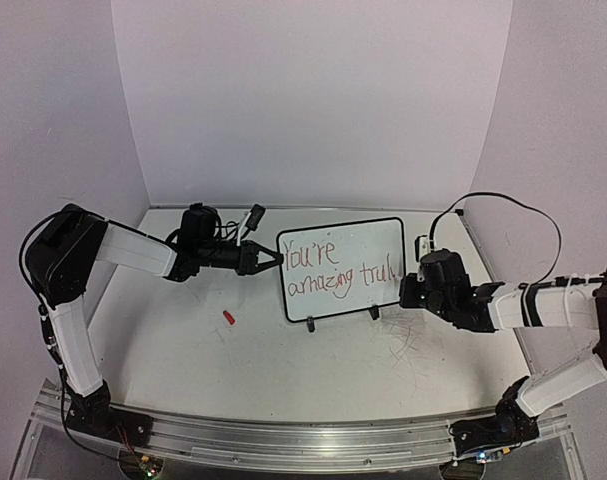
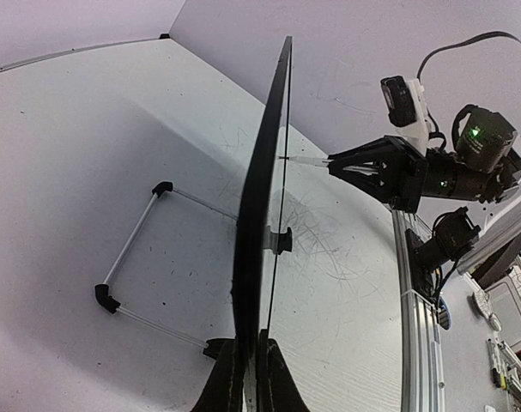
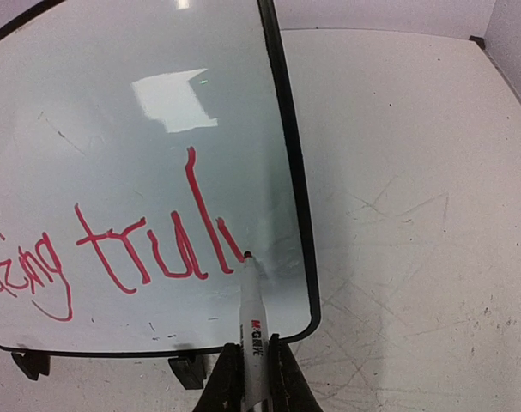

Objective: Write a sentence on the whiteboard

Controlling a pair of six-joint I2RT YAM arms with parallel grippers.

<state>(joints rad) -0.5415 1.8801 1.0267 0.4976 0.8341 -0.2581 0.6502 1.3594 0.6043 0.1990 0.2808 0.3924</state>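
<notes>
Whiteboard [image 1: 373, 245] upright, long axis L-R

Things tallied by kind
One whiteboard [image 1: 375, 238], two black feet [image 1: 313, 322], two lines of red writing [image 1: 323, 283], one marker [image 3: 253, 319], one small red object [image 1: 229, 317], one left gripper [image 2: 247, 379] and one right gripper [image 3: 250, 379] are counted.

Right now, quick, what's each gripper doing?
Left gripper: closed, clamping the edge of the whiteboard.
Right gripper: closed, holding a marker, tip against the board.
</notes>
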